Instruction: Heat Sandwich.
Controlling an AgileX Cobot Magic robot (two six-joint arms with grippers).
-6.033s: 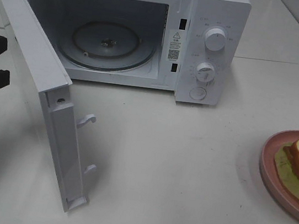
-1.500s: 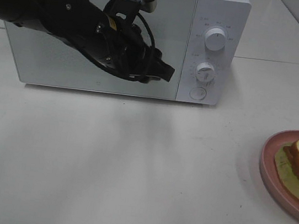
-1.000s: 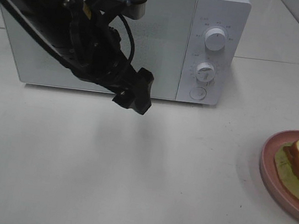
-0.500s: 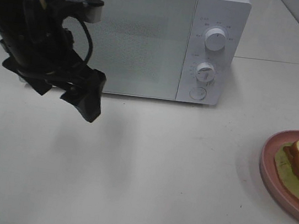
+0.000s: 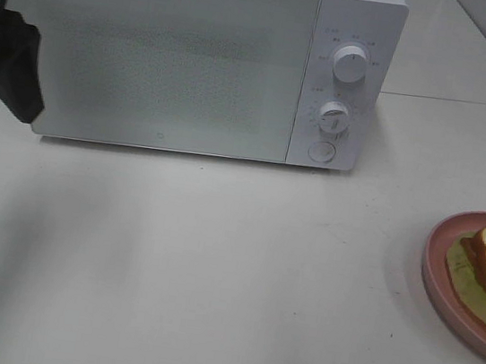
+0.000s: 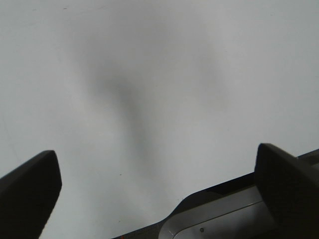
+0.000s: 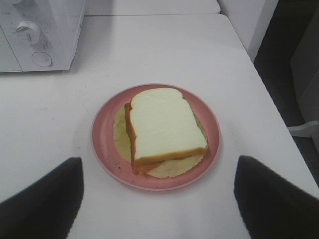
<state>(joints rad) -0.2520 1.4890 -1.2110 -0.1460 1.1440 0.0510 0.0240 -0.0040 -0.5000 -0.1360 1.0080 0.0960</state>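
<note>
A plain white desk (image 5: pixel 239 272) fills the scene, with a second white surface joined behind it. Near the desk's right edge lies the sandwich (image 7: pixel 162 127), white bread slices with tan crust and orange and pale yellow-green filling layers, on a round pink plate (image 7: pixel 104 144) that is wider than it; a pale yellow-green layer spreads out past the bread onto the plate. In the high view the plate is cut by the right border. The right tool (image 7: pixel 157 199) hangs above and just short of the plate, its two dark fingers (image 7: pixel 40 199) spread wide to either side and gripping nothing. Well apart, toward the back of the desk, stands a white boxy microwave oven (image 5: pixel 170 54) with its door closed and two round white knobs (image 5: pixel 350 63) on its right panel. The left tool (image 6: pixel 159 199) is over bare desk by the oven's left end, fingers wide apart and empty.
</note>
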